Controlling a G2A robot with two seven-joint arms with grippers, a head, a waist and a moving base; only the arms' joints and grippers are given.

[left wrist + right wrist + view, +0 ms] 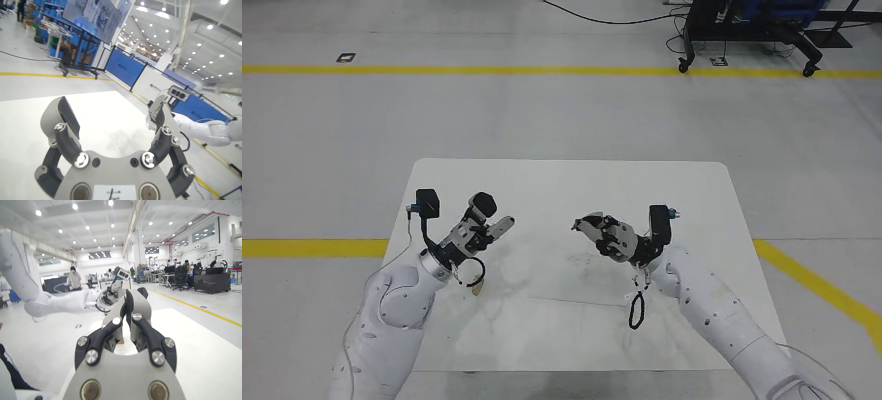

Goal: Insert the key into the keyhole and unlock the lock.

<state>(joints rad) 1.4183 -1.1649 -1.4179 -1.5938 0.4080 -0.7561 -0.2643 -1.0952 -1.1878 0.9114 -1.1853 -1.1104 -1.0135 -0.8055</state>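
Above the table (572,190), left gripper (111,102) jaws stand wide apart, right gripper (129,294) jaws together.

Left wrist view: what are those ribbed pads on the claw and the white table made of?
Pads of the left gripper: matt black, finely ribbed, likely rubber or soft plastic. Table: smooth white, faint sheen, grey scuffs; perhaps laminate or painted board.

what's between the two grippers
Nothing: the top view shows bare table between the left gripper and the right gripper.
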